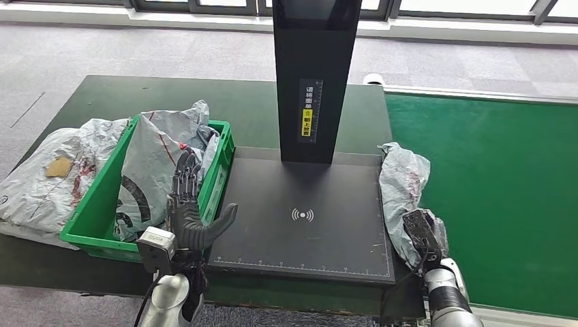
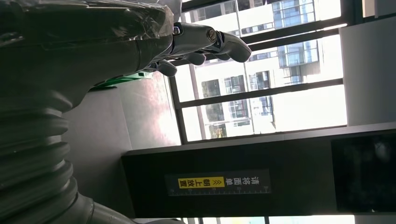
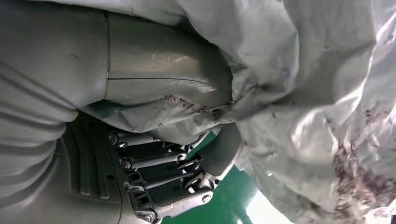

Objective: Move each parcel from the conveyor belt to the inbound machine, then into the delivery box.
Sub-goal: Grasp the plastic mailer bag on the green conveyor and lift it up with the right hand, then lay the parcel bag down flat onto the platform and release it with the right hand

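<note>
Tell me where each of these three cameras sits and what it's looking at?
Head view: high on the robot, looking down at the black scanning platform; both arms show, left hand, right hand.
Left wrist view: behind the left hand, facing windows and the black post with its yellow label, shared with the head view.
Right wrist view: behind the right hand, gripping the crumpled grey plastic parcel.

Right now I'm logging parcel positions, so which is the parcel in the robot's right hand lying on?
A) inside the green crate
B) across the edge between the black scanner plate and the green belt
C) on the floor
B: the grey parcel gripped by the right hand lies across the scanner plate's right edge and the green belt.
</note>
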Action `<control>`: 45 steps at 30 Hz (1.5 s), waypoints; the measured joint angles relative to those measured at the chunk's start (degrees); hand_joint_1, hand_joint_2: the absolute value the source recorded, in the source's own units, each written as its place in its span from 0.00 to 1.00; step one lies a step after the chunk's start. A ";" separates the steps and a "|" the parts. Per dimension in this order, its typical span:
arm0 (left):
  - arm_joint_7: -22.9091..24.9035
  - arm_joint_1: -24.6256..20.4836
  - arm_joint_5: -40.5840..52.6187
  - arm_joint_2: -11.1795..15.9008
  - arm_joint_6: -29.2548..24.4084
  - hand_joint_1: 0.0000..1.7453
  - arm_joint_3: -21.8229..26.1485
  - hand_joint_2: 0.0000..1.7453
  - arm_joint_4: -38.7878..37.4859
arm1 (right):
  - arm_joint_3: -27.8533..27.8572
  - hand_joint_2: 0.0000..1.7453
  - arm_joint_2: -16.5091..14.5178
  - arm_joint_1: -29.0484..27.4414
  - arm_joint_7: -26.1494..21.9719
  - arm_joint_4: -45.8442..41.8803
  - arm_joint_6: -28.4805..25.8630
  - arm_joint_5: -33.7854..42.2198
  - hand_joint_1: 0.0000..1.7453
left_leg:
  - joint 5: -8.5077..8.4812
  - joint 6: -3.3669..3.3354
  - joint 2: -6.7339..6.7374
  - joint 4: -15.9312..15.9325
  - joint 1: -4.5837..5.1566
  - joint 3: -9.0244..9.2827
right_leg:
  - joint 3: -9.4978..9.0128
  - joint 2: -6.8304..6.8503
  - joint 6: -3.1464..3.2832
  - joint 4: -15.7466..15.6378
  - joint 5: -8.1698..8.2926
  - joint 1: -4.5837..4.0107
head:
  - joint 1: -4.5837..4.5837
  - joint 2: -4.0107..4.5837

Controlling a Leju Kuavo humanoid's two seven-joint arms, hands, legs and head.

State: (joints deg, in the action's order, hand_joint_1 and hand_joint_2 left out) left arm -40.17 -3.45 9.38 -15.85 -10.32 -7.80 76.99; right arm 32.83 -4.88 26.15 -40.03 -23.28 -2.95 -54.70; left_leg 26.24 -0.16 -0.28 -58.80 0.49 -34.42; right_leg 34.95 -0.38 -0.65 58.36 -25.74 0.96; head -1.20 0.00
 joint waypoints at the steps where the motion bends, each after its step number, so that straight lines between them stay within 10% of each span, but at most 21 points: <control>1: 0.00 0.00 0.00 0.00 0.00 0.00 0.00 1.00 -0.01 | -0.55 1.00 0.02 -0.18 0.01 -0.27 0.52 1.05 1.00 | 0.00 0.00 0.02 0.00 0.00 0.00 | 0.01 -0.02 0.00 0.00 0.00 0.00 | 0.00 0.00; 22: 0.00 0.02 0.50 0.04 0.54 0.00 0.01 1.00 0.00 | -22.70 1.00 0.20 -7.95 -0.17 -17.09 -3.10 25.53 1.00 | 0.09 0.14 0.34 0.07 -0.12 -0.01 | 0.17 -0.43 0.08 0.03 0.00 -0.12 | 0.00 0.00; 39: 0.00 -1.47 1.95 0.03 0.46 0.00 0.02 1.00 -1.36 | -45.78 1.00 -4.69 -13.84 -0.24 -39.58 -0.69 24.65 1.00 | 0.01 0.12 0.04 0.06 -0.11 -0.08 | 0.10 -0.06 0.10 0.03 -0.01 -0.10 | 0.00 0.00; 40: 0.00 -1.49 1.97 0.02 0.44 0.00 0.02 1.00 -1.44 | -46.30 1.00 -4.87 -13.75 -0.22 -39.56 -0.72 24.57 0.75 | 0.01 0.12 0.05 0.06 -0.11 -0.08 | 0.10 -0.07 0.10 0.03 -0.01 -0.10 | 0.00 0.00; 43: 0.00 -1.59 2.03 -0.11 0.12 0.00 0.00 1.00 -1.75 | -47.22 0.25 -5.70 -12.52 -0.13 -37.38 -1.96 23.87 0.00 | 0.01 0.12 0.06 0.05 -0.10 -0.08 | 0.09 -0.08 0.10 0.03 -0.01 -0.09 | 0.00 0.00; 44: 0.00 -1.62 2.04 -0.15 -0.10 0.00 -0.01 1.00 -1.84 | -47.29 0.00 -6.03 -11.73 0.03 -35.80 -2.93 23.47 0.00 | 0.00 0.12 0.06 0.05 -0.10 -0.08 | 0.09 -0.08 0.10 0.03 -0.01 -0.09 | 0.00 0.00; 45: 0.00 -1.62 2.05 -0.17 -0.33 0.00 -0.02 1.00 -1.90 | -47.27 0.00 -6.34 -10.85 0.32 -33.93 -4.25 22.92 0.00 | 0.00 0.11 0.06 0.04 -0.10 -0.07 | 0.09 -0.08 0.09 0.03 0.00 -0.09 | 0.00 0.00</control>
State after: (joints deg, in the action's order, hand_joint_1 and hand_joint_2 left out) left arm -40.17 -5.08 11.43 -16.02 -10.64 -7.82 75.10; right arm -14.43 -11.22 15.30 -39.71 -57.21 -7.20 -31.78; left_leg 26.24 -0.05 -0.21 -58.76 0.40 -34.50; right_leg 35.04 -0.46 -0.55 58.39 -25.75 0.87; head -1.20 0.00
